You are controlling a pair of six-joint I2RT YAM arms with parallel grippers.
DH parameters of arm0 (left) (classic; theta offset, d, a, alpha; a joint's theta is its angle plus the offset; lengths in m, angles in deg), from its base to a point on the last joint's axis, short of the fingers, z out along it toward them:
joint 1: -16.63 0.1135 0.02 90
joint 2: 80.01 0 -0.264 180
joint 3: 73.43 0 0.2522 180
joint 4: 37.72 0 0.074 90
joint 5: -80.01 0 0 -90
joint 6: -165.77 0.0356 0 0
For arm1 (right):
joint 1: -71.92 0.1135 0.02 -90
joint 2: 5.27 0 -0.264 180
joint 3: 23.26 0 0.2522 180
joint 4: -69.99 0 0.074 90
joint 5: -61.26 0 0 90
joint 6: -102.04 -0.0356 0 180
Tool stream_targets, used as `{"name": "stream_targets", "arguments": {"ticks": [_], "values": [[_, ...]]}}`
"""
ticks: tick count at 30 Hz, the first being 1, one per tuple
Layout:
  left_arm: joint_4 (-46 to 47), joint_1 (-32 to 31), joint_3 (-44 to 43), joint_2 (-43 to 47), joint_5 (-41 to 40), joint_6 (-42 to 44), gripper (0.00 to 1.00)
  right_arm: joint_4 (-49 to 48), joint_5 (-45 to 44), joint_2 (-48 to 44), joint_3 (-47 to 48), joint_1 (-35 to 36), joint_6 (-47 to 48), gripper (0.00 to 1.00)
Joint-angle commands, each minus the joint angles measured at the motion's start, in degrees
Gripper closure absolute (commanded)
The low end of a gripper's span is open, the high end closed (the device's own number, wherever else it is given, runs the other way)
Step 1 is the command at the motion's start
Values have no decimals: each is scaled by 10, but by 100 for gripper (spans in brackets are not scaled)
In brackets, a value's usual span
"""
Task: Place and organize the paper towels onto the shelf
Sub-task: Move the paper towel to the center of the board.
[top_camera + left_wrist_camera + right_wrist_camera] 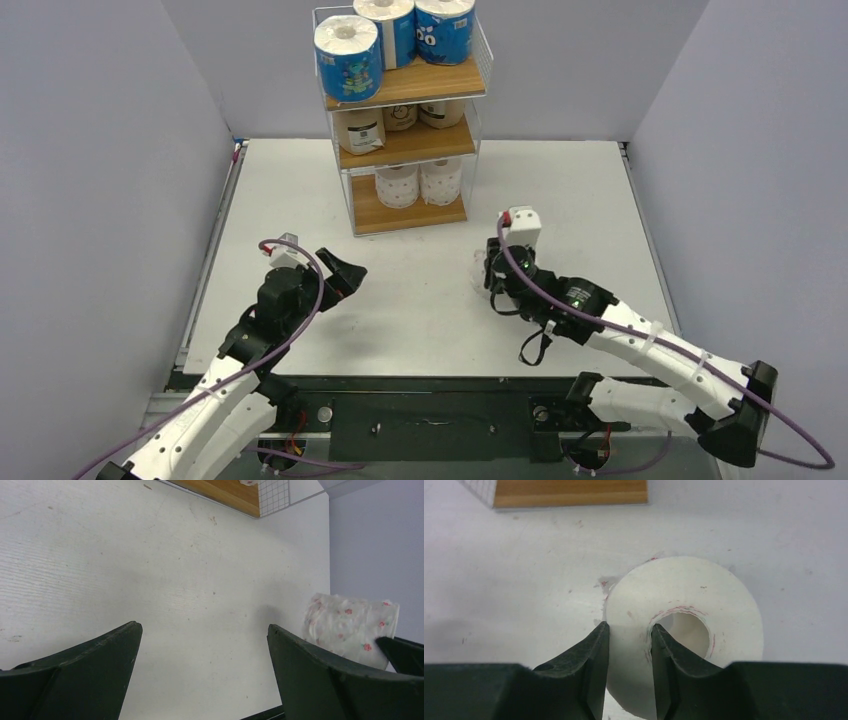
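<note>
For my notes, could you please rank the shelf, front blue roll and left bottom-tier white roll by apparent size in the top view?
1. shelf
2. front blue roll (nearer the camera, unsure)
3. left bottom-tier white roll

A white table (290,210), faintly scuffed and speckled, stands enclosed by plain grey walls (100,150).

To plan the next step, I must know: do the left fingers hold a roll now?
No: the left gripper is open, with only bare table between its fingers.
</note>
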State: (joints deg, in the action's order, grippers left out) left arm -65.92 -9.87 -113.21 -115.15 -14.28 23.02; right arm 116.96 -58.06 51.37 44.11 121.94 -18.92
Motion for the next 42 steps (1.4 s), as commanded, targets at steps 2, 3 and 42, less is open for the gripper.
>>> {"name": "stream_targets", "arguments": {"ticks": [2,3,42], "values": [[-7,4,-23,1,-23,7,4,-35,-73,72,38,116,16,83],[-13,4,-24,1,-25,6,4,-47,-72,101,54,133,27,83],[-96,4,-24,36,-89,12,4,-149,134,368,141,125,113,78]]}}
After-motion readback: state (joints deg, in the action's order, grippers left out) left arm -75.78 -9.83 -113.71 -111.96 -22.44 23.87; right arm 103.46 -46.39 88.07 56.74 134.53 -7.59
